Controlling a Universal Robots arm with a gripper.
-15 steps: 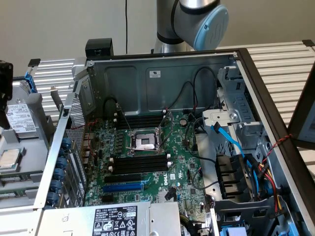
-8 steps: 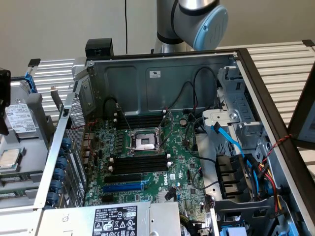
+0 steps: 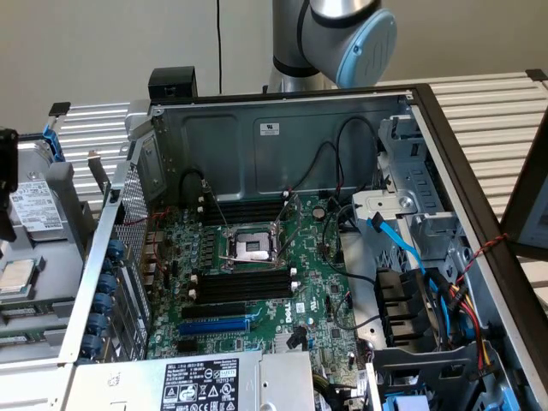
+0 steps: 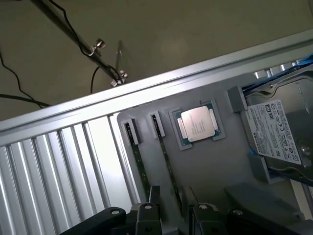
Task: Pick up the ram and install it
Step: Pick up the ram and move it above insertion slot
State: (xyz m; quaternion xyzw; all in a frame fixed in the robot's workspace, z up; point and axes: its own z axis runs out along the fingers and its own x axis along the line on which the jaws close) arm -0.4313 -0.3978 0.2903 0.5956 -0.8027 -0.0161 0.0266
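Hovering above the tray (image 4: pixel 215 169), your gripper (image 4: pixel 173 200) hangs open, holding nothing; the ram (image 4: pixel 166 156) sits unpicked and the motherboard slots (image 3: pixel 244 286) look empty.

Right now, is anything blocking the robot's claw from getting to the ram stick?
No, nothing visible is. The open gripper hangs close over the ram, which stands on edge in the gray tray, with only clear space between them.
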